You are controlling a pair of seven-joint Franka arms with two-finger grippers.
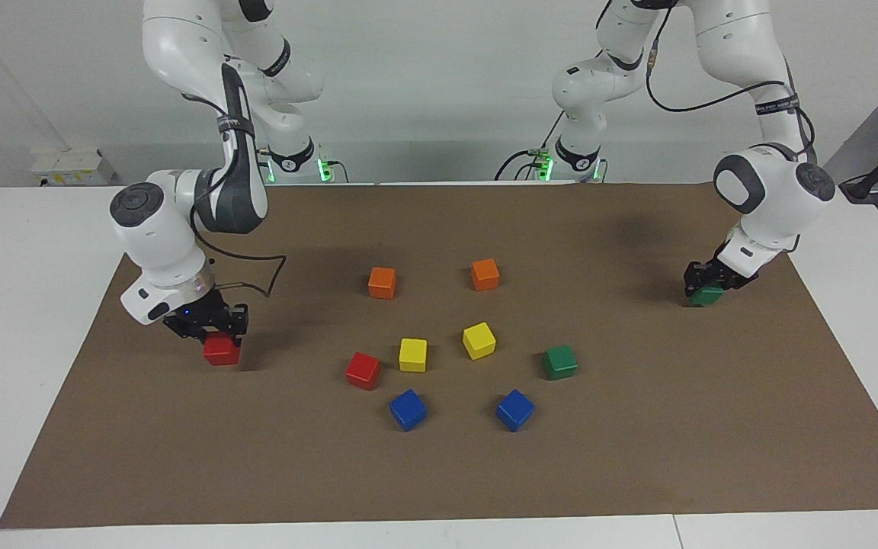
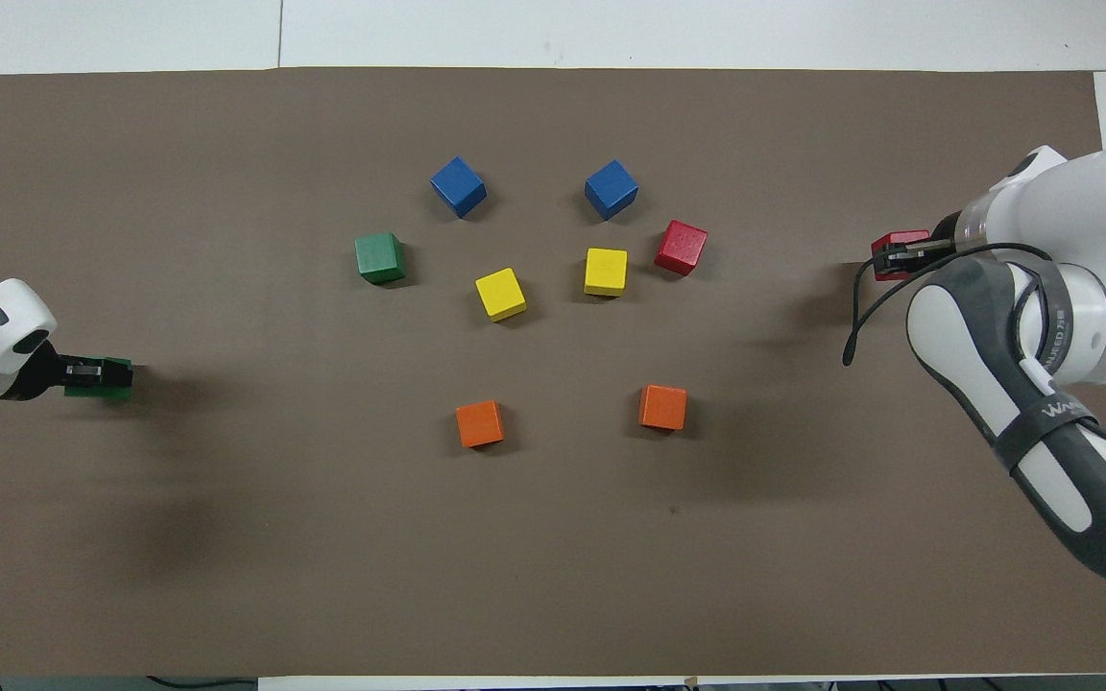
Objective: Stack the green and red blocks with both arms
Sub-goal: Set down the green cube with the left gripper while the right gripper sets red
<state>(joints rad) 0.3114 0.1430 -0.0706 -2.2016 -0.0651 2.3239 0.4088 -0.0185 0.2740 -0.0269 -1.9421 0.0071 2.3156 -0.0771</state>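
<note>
Toward the right arm's end of the brown mat [image 1: 439, 473], the right gripper [image 1: 206, 324] is pinching a red block [image 1: 222, 351] above the mat's surface. In the middle cluster, a second red block [image 1: 363, 370] is lying beside a yellow cube [image 1: 412, 354], and a green block [image 1: 560, 362] is sitting toward the left arm's end. At that end, the left gripper [image 1: 709, 280] is clasping another green block [image 1: 706, 296] down against the mat.

Right gripper [image 1: 206, 329] clamped on red block [image 1: 222, 351], left gripper [image 1: 709, 284] on green block [image 1: 706, 296], both at opposite worktop [image 1: 637, 473] ends.
</note>
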